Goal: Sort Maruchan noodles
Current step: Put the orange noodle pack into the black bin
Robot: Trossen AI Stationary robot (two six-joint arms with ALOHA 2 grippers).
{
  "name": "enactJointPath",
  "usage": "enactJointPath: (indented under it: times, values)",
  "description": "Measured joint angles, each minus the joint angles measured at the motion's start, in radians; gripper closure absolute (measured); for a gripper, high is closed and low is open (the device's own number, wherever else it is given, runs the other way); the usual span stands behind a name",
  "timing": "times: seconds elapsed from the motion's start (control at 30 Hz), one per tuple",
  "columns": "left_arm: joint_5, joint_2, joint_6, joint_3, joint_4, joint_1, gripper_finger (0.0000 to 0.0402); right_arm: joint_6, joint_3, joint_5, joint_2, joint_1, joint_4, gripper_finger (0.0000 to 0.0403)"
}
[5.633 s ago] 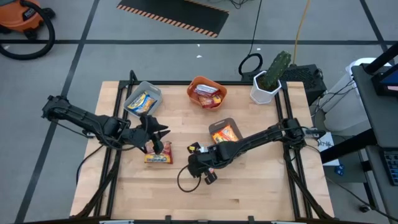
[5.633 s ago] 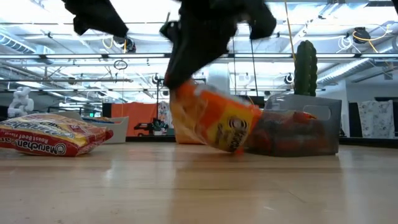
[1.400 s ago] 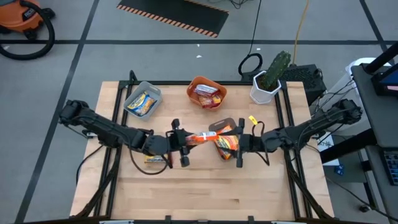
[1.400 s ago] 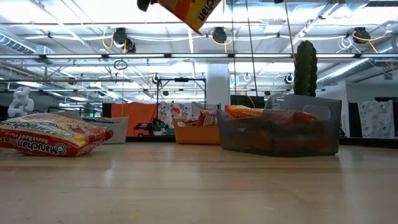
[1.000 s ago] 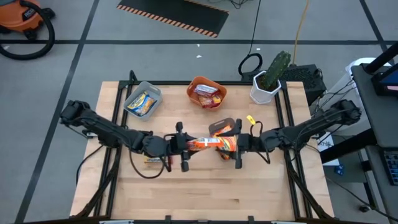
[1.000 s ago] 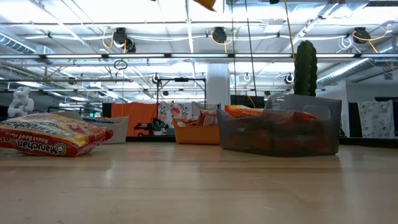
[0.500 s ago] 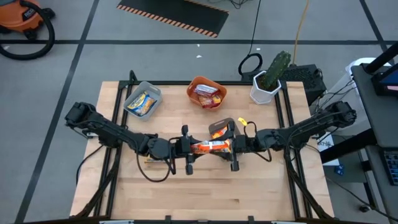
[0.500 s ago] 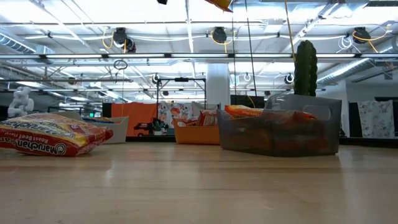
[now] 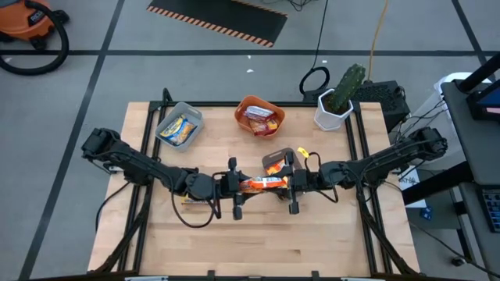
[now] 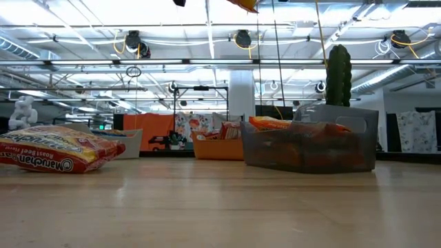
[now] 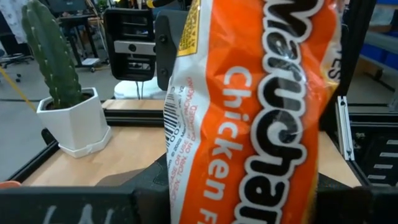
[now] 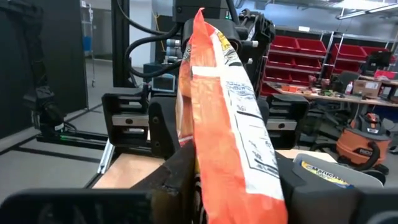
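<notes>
Above the middle of the light wooden table (image 9: 258,242), just in front of the dark grey plastic tray (image 9: 275,158), an orange crinkly Maruchan chicken packet (image 9: 262,183) hangs in the air between the two arms. Left gripper (image 9: 237,186) clamps its left end; right gripper (image 9: 291,184) clamps its right end, fingers narrowed on the wrapper. The left wrist view shows the packet face with barcode; the right wrist view shows it edge-on. More orange packets lie in the grey tray. Left of the tray, a red-and-white beef packet (image 10: 58,153) lies flat on the table. Behind it, the round orange bowl (image 9: 260,114) and the light grey tray (image 9: 179,125) each hold packets.
</notes>
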Motion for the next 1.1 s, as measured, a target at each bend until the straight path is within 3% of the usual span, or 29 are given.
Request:
enactJointPath:
  times: [0.3,0.53,0.67,0.93,1.0,1.1]
  values:
    - [-0.001,-0.001,0.004,0.001,-0.025,-0.011,0.0250,-0.016,0.000,0.006,0.000,0.000,-0.002,0.0290]
    - [-0.047,-0.029,-0.063,0.001,-0.132,-0.014,0.0160,-0.002,-0.001,0.013,-0.057,-0.002,-0.097,0.0294]
    - [-0.061,-0.067,-0.104,0.001,-0.245,-0.017,0.0122,0.029,-0.001,0.012,-0.115,-0.003,-0.223,0.0291]
    - [-0.061,-0.159,-0.327,0.000,-0.582,-0.016,0.0115,0.157,-0.001,0.001,-0.242,-0.071,-0.484,0.0291]
    - [-0.061,-0.163,-0.362,0.000,-0.630,-0.018,0.0115,0.210,-0.001,-0.071,-0.260,-0.121,-0.497,0.0291]
    - [-0.060,-0.161,-0.379,0.000,-0.688,-0.028,0.0115,0.268,-0.001,-0.281,-0.269,-0.218,-0.535,0.0289]
